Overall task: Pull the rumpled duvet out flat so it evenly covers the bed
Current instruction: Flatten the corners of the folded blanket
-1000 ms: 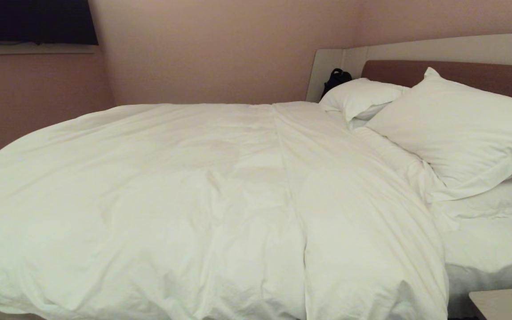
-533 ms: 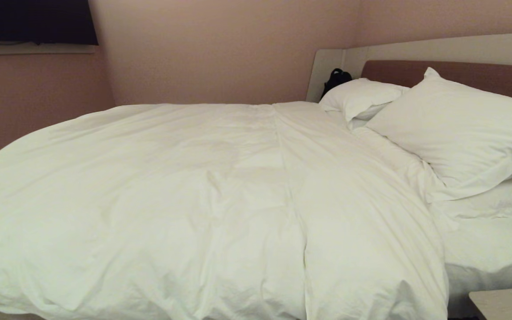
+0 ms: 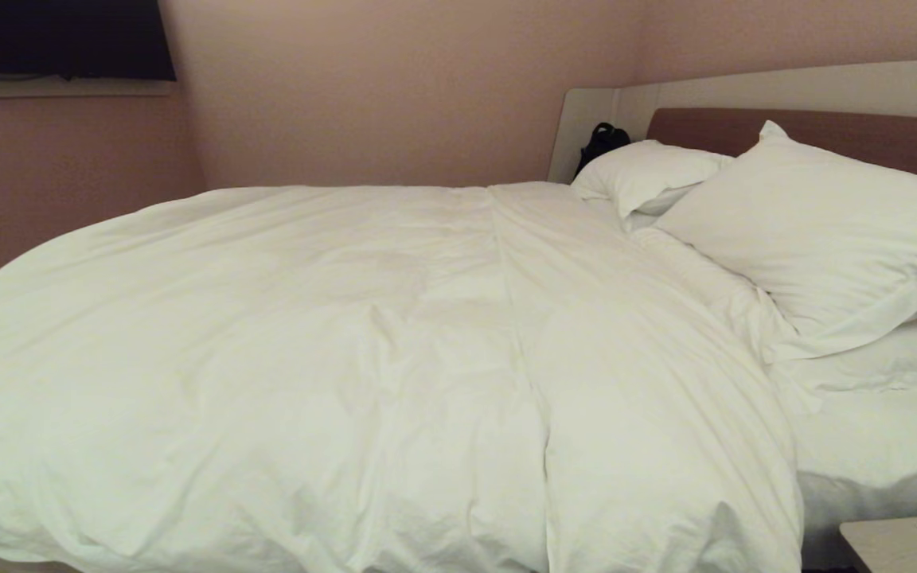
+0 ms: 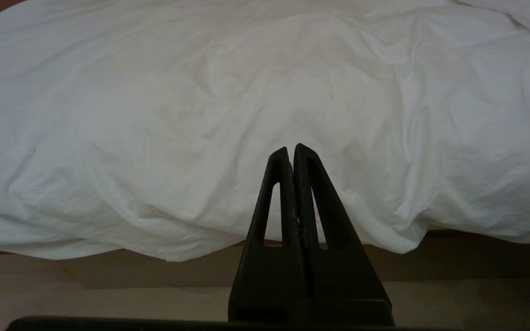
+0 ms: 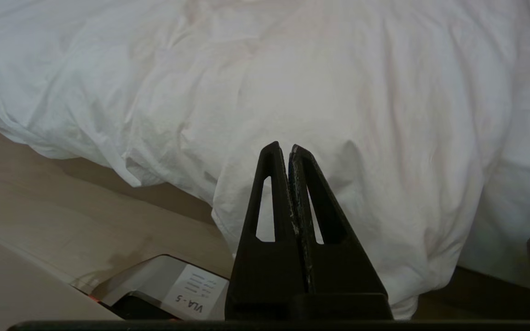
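Head view: no arms showing, just the duvet (image 3: 331,358) spread over most of the bed (image 3: 872,454), puffy and creased, with two pillows (image 3: 825,239) at 2 o'clock against the headboard (image 3: 745,87). Pinkish walls, and a nightstand (image 3: 896,545) corner at 5 o'clock.

Left wrist view: left gripper (image 4: 291,148) jaws pressed together, holding nothing, hanging just short of the duvet's drooping edge.

Right wrist view: right gripper (image 5: 284,147) jaws together too, empty, in front of the duvet corner, above the wood floor (image 5: 62,197).
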You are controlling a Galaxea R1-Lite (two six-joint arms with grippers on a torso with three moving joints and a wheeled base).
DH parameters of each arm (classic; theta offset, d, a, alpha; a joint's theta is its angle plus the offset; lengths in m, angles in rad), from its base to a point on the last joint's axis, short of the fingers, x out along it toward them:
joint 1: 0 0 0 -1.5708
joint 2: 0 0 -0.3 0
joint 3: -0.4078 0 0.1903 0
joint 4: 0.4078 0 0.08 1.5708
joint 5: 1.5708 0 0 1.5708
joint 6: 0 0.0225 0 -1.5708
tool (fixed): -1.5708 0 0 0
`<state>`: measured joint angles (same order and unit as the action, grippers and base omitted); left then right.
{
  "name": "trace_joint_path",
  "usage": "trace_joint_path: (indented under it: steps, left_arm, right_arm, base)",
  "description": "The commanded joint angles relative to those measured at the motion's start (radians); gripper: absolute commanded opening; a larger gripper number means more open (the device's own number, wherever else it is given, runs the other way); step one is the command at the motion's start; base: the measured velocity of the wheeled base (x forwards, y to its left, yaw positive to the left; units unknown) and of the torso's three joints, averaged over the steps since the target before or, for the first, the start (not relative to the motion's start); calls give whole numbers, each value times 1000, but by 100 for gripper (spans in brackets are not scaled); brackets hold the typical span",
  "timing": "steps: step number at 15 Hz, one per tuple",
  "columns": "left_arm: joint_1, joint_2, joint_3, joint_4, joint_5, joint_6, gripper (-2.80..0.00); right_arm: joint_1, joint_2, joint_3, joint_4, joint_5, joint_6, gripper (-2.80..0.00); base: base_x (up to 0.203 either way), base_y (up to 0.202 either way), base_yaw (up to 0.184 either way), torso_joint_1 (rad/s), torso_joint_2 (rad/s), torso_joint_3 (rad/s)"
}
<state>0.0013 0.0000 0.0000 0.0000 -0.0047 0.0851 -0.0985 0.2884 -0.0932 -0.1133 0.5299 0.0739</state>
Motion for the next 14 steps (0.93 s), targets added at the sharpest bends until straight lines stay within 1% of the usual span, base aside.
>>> trace_joint_path:
  steps: [1,3,5,6,7,8,10,12,13,14]
  left_arm:
    - [0,0,0,0,0,1,-280]
    - [0,0,0,0,0,1,-280]
    - [0,0,0,0,0,1,-280]
    - [0,0,0,0,0,1,-280]
    - [0,0,0,0,0,2,-280]
    - [0,0,0,0,0,1,-280]
    - [0,0,0,0,0,1,-280]
    - [0,0,0,0,0,1,-280]
    - [0,0,0,0,0,1,-280]
    - [0,0,0,0,0,1,-280]
  right_arm:
    - [3,-11,4,1,-4,30,-280]
    - [3,-11,10,0,-1,19,-280]
    - [3,-9,24,1,9,-18,-280]
    - [3,-10,27,8,42,-29,-280]
    - [7,-11,30,12,90,-31,-280]
    - [9,-11,40,17,115,-31,-280]
    - [10,-11,57,21,120,-30,-280]
    - [11,-13,54,37,121,-3,-280]
    - [11,-14,55,34,113,16,-280]
    - [11,-14,53,27,95,17,-280]
  base:
    - [0,0,0,0,0,0]
    - [0,0,0,0,0,0]
    - [0,0,0,0,0,0]
    - [0,0,0,0,0,0]
    - [0,0,0,0,0,0]
    - [0,0,0,0,0,0]
    - [0,0,0,0,0,0]
    - [0,0,0,0,0,0]
    - [0,0,0,0,0,0]
    - [0,0,0,0,0,0]
